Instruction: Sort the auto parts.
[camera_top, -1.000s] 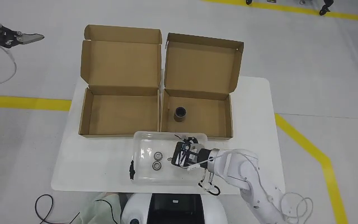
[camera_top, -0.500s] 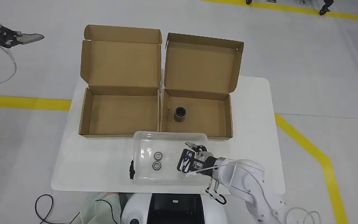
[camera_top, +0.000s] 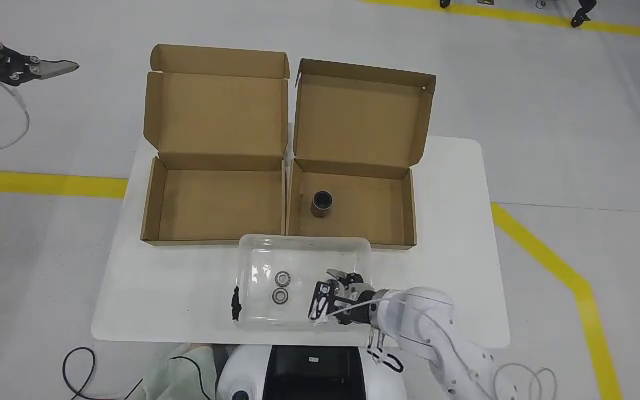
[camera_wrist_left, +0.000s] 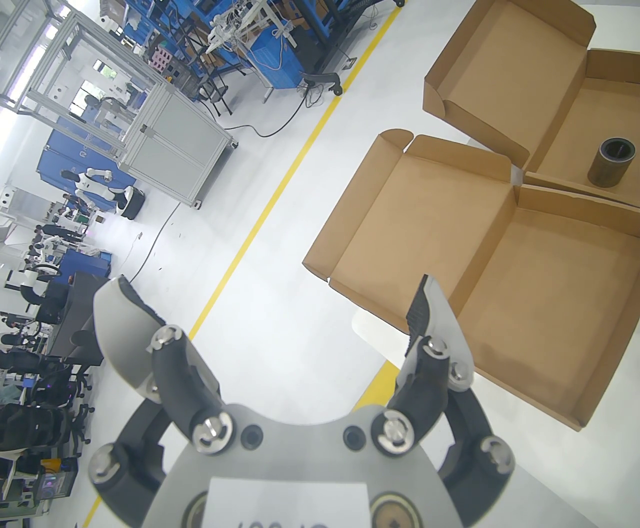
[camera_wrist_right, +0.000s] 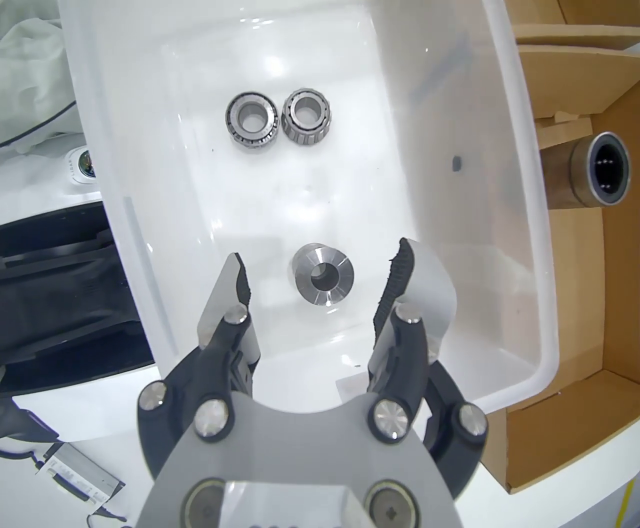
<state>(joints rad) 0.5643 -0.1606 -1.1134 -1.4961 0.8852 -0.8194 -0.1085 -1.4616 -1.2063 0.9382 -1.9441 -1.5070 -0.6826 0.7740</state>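
A clear plastic bin (camera_top: 255, 262) stands at the table's front, and my right gripper (camera_top: 330, 293) hangs open inside it. In the right wrist view the right gripper (camera_wrist_right: 320, 272) has a fingertip on either side of a silver bushing (camera_wrist_right: 325, 285) on the bin floor, without touching it. Two ring bearings (camera_wrist_right: 251, 120) (camera_wrist_right: 306, 116) lie side by side farther along the bin (camera_wrist_right: 520, 165). A dark cylinder (camera_top: 321, 203) stands in the right cardboard box (camera_top: 390, 210). The left box (camera_top: 215, 205) holds nothing. My left gripper (camera_wrist_left: 272, 300) is open and empty, out over the floor left of the table.
Both boxes have their lids folded back toward the far table edge. In the top view the left gripper (camera_top: 42, 68) is far from the table, at the upper left. A small dark item (camera_top: 235, 303) lies by the bin's left end. Bare table surface (camera_top: 450, 230) lies to the right.
My right gripper has drawn back toward the near side of the bin and now straddles the silver bushing. The left arm and the parts have not moved.
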